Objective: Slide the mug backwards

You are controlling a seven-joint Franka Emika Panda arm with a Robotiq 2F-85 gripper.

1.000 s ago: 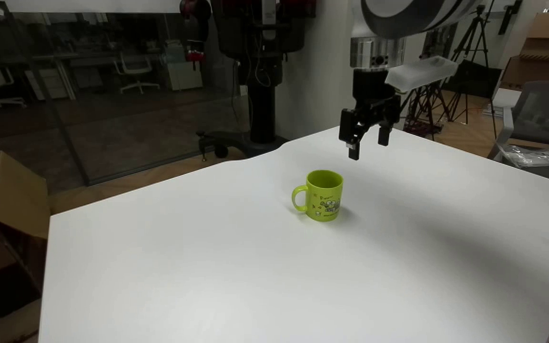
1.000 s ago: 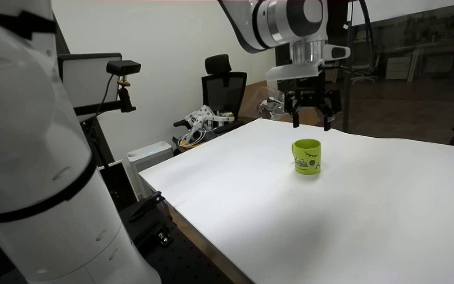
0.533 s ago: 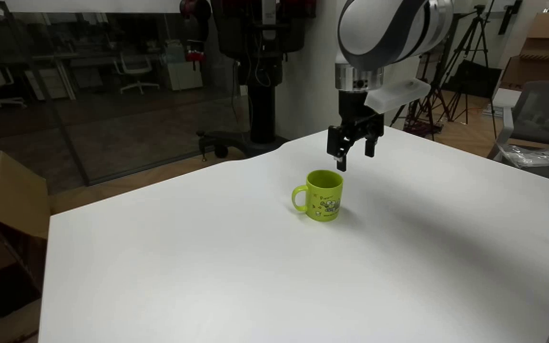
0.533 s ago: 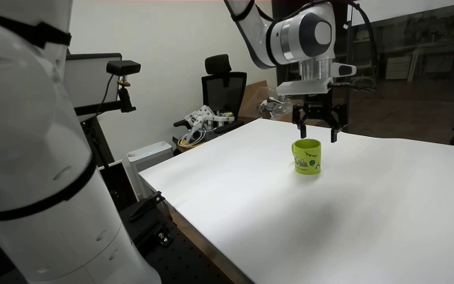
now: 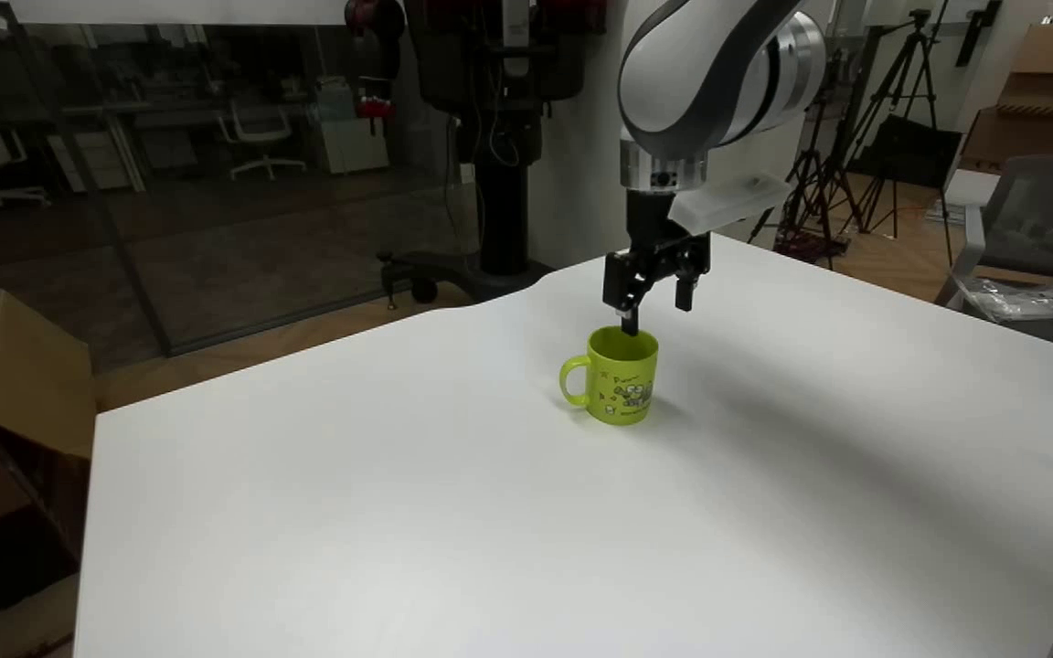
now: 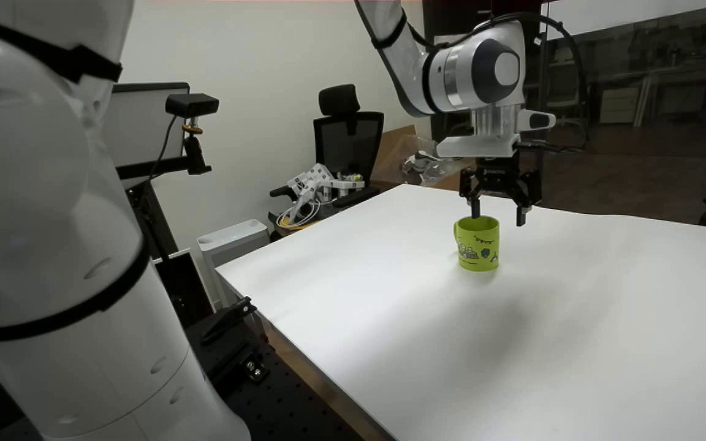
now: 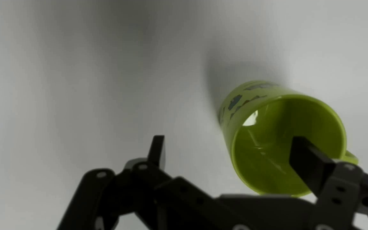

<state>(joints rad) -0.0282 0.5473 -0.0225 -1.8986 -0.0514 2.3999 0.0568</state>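
Okay, so biggest thing first: a white table (image 5: 353, 512) fills a big chunk of both exterior views. Next up is the robot arm (image 5: 677, 82), white with grey bits, reaching in over the table from above. Then there's a black office chair (image 6: 348, 144) beyond the table in an exterior view, and a cardboard box (image 5: 42, 375) near the table's edge in an exterior view. After that comes the black gripper (image 5: 657, 313), pointing down with its jaws spread wide. The lime-green mug (image 6: 478, 248) stands upright on the table, under the gripper, off toward one side of it. Its loop handle (image 5: 565, 380) sticks out to the left in an exterior view. In the wrist view, one finger (image 7: 310, 163) sits over the mug's mouth; can't tell whether the tip is down inside. The other finger (image 7: 156, 150) hangs above the table, apart from the mug. Tiniest things: dark printed doodles (image 5: 633, 395) on the mug's side.
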